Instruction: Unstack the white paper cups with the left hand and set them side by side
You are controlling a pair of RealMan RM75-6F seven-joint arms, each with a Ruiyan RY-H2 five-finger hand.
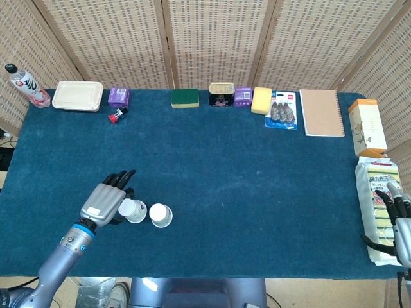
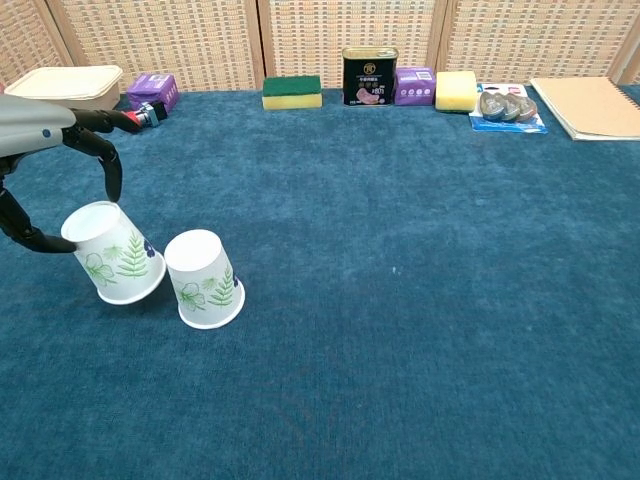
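the left hand [image 1: 108, 203] sits near the front left of the blue table [image 1: 257, 192], and in the chest view it is cut off by the left edge, so only a grey wrist part and dark fingers [image 2: 100, 155] show there. those fingers arch over the upturned base of the tilted paper cup [image 2: 112, 253], with a thumb curling in from below at the left; whether they actually press the cup or just hover around it is hard to make out, though they look closed about its top end. this cup leans to the left, its rim low at the table, and it shows almost whole beside the hand in the head view. just beside it, to the right, the second paper cup [image 2: 203, 278] stands upside down on its rim, free of the hand; the two cups are very near each other, and i cannot tell if they touch. the right hand [image 1: 399, 226] is only partly seen at the right edge of the head view, lying over a yellow packet [image 1: 377, 192]; its fingers are too small and cropped to tell how they lie. a wide stretch of bare cloth opens to the right of the cups and behind them, as far as the back row: a lunch box [image 1: 78, 95], a green sponge [image 1: 185, 97], a tin can [image 1: 221, 94], a yellow sponge [image 1: 261, 99] and a notebook [image 1: 321, 112].
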